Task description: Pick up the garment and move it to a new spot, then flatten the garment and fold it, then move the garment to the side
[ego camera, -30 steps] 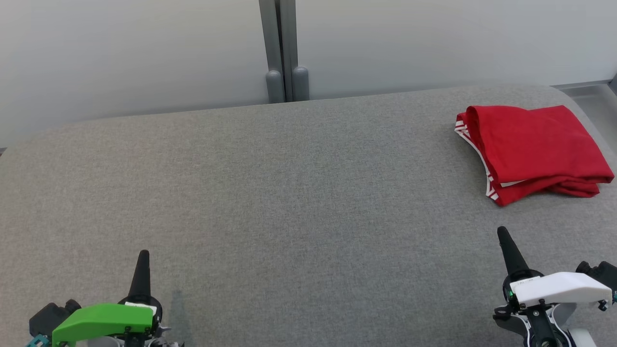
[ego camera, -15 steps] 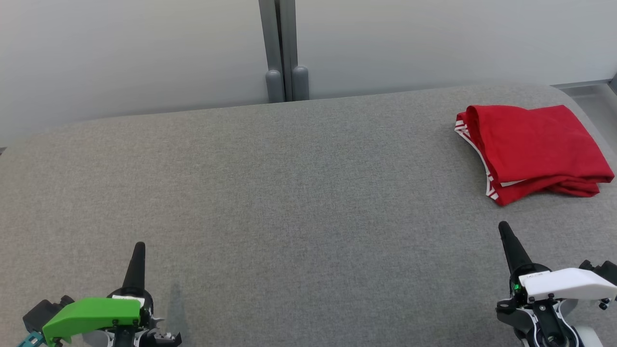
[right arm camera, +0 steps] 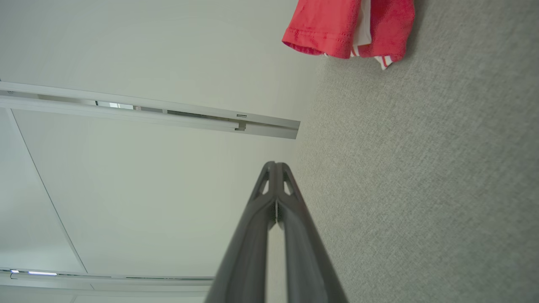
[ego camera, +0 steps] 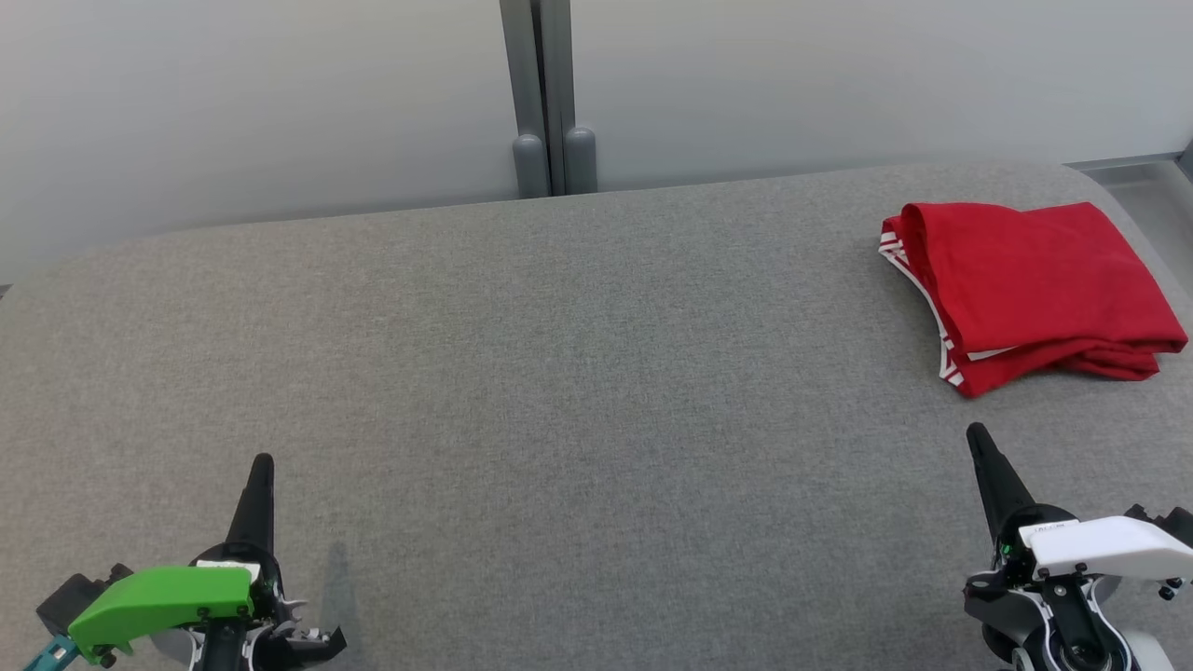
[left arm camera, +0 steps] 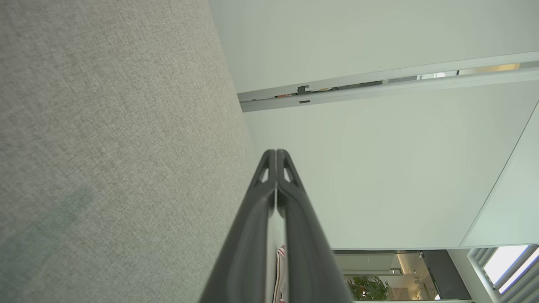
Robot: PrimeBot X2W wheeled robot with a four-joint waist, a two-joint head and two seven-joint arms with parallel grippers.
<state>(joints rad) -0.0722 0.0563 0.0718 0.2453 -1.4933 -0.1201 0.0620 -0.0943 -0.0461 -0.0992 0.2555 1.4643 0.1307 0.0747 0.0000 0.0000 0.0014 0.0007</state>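
The garment point(ego camera: 1035, 289) lies folded into a red bundle at the far right of the grey surface, white red-striped sleeve edges showing along its left side. The right wrist view shows its hem end point(right arm camera: 349, 29) near the top. My right gripper point(ego camera: 976, 436) hovers at the lower right, below the garment and apart from it, fingers pressed together point(right arm camera: 276, 165) and empty. My left gripper point(ego camera: 263, 463) sits at the lower left, far from the garment, its fingertips also closed point(left arm camera: 276, 152) on nothing. A sliver of striped cloth point(left arm camera: 279, 273) peeks between the left fingers' bases.
The grey fabric-covered surface point(ego camera: 559, 391) spans the head view, its rounded far edge meeting a pale wall point(ego camera: 280, 93). A grey vertical post point(ego camera: 550, 102) stands behind the middle. The surface's right corner curves off beside the garment.
Both grippers have slid upward and outward in the head view, the left one drifting left, the right one slightly right. The garment has stayed put.
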